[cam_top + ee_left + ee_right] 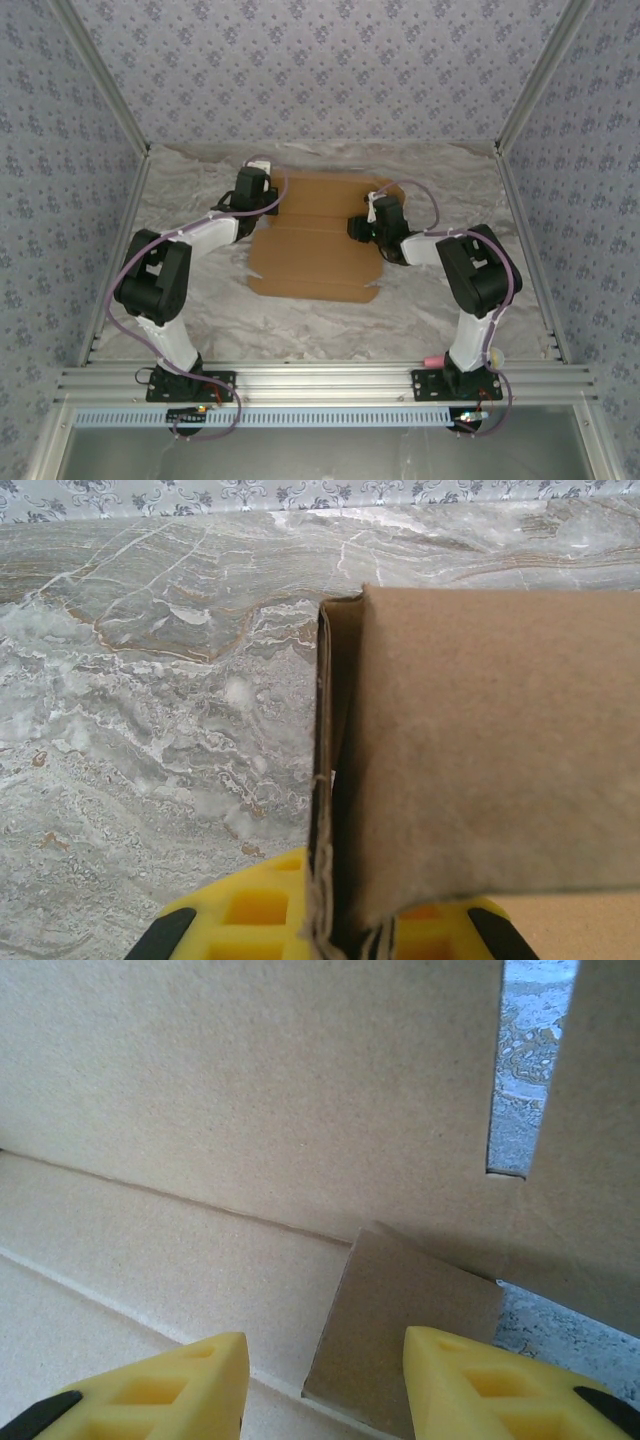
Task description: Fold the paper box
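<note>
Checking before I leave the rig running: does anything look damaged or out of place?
One stray: a pink stick lies by the right arm's base, apart from the cardboard and no part of the folding. In the left wrist view the cardboard edge pinched by the left gripper looks slightly frayed. Nothing spilled.

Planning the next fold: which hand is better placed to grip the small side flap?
Likely right: the right hand, open, straddles that flap; the left hand is shut on the paper box.

Light was bright, even, diffuse. Shadows were faint and soft. Wrist views: box (480, 740) near lens was slightly blurred, grainy.
</note>
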Available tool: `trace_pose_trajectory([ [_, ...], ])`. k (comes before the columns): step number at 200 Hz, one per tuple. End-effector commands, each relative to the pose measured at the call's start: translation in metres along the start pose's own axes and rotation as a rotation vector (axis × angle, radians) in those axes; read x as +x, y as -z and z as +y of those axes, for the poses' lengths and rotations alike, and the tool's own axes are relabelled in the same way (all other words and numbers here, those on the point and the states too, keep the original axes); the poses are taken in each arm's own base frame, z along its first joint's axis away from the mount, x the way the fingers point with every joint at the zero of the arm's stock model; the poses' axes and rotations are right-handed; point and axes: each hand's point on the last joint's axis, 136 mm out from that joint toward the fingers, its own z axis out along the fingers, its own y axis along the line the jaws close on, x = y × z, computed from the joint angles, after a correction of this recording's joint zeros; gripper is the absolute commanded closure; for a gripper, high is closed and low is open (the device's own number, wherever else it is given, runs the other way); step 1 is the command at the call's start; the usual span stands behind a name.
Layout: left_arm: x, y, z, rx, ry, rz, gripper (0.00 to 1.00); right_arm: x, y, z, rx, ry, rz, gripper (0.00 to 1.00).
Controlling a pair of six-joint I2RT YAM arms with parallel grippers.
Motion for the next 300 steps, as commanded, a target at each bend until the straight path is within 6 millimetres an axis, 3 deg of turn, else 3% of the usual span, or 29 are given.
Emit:
trace_pose_trajectory([
  [1, -0.028, 0.011, -0.005, 0.029, 0.035, -0.061, 1.0, -0.011, 0.022, 0.003, -0.006, 0.036, -0.011, 0.51],
  [60, -0.029, 0.012, 0.002, 0.017, 0.042, -0.06, 1.0, -0.024, 0.088, 0.017, -0.054, 0.141, 0.015, 0.41],
  [99, -0.031, 0.013, 0.004, 0.019, 0.043, -0.062, 1.0, -0.062, 0.151, 0.022, -0.065, 0.207, -0.084, 0.39],
  [125, -0.033, 0.014, 0.005, 0.029, 0.051, -0.062, 1.0, -0.089, 0.185, 0.006, -0.022, 0.198, -0.176, 0.39],
  [162, -0.033, 0.016, 0.007, 0.04, 0.06, -0.058, 1.0, -0.116, 0.208, -0.043, 0.046, 0.086, -0.273, 0.39],
  [181, -0.032, 0.015, 0.007, 0.043, 0.063, -0.056, 1.0, -0.121, 0.203, -0.077, 0.095, 0.02, -0.266, 0.4],
  [209, -0.032, 0.014, 0.005, 0.053, 0.073, -0.057, 1.0, -0.109, 0.165, -0.105, 0.065, -0.048, -0.182, 0.44],
  [253, -0.033, 0.013, 0.003, 0.062, 0.076, -0.056, 1.0, -0.092, 0.115, -0.081, -0.107, -0.007, -0.086, 0.48],
  [300, -0.032, 0.013, 0.002, 0.067, 0.076, -0.054, 1.0, -0.086, 0.093, -0.054, -0.263, 0.059, -0.044, 0.51],
])
